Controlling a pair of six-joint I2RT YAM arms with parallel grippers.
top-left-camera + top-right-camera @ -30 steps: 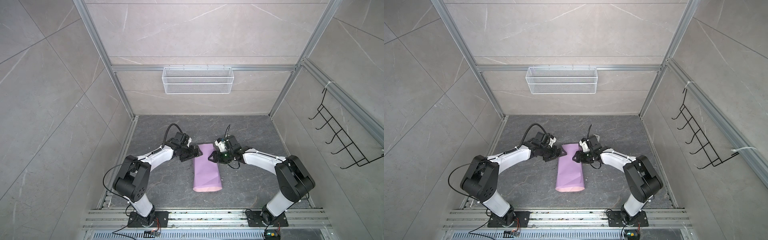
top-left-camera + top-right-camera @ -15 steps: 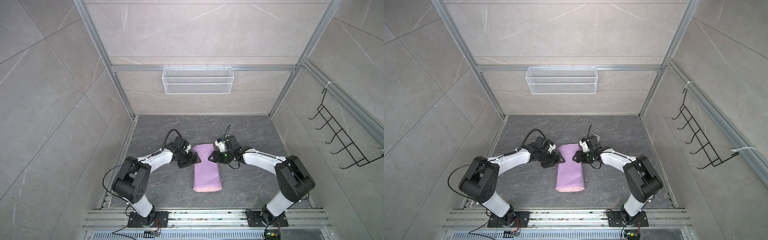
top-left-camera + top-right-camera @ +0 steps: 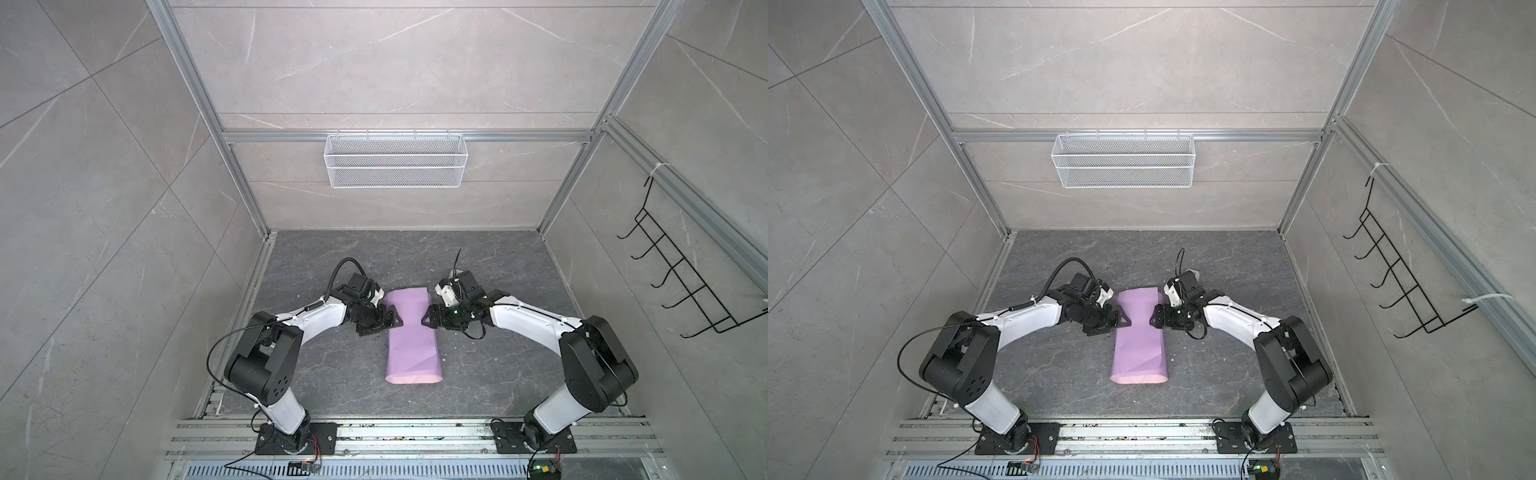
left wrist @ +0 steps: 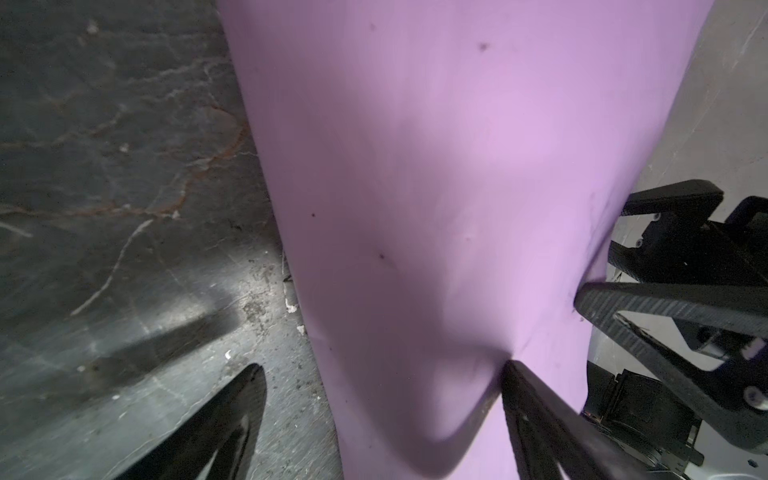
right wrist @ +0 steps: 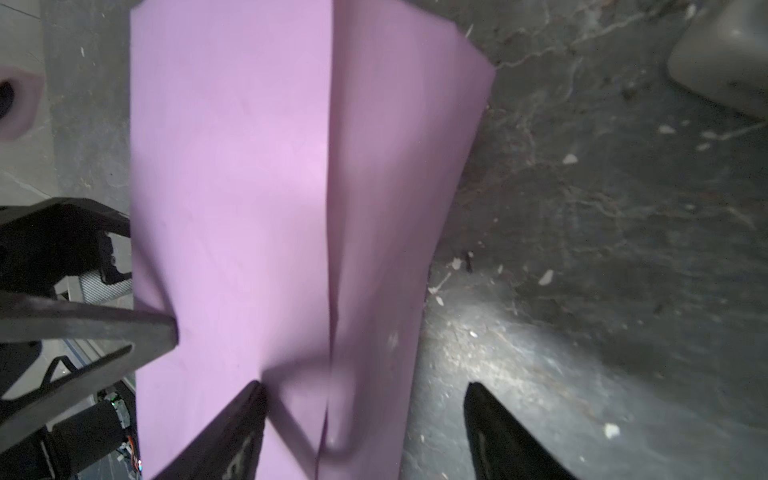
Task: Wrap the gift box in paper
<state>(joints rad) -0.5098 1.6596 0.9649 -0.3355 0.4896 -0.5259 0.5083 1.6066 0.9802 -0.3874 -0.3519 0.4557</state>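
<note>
Left hand (image 3: pixel 390 322) is spread open, with one finger denting the side of the lilac paper (image 3: pixel 411 336). The right hand (image 3: pixel 427 322) is spread too, touching the opposite side. The paper is a folded tube lying mid-bench (image 3: pixel 324 257), long axis running from the back wall toward the arm bases. Can't see the gift box. Grey tile walls, and a wire basket (image 3: pixel 395 166) hangs at the back.

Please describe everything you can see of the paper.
The paper is thin and lilac, pale pink at its near end. Folded into a long flattened sleeve with a lengthwise seam, it lies on the dark tabletop. One finger each of the open left gripper and right gripper dents its sides.
</note>
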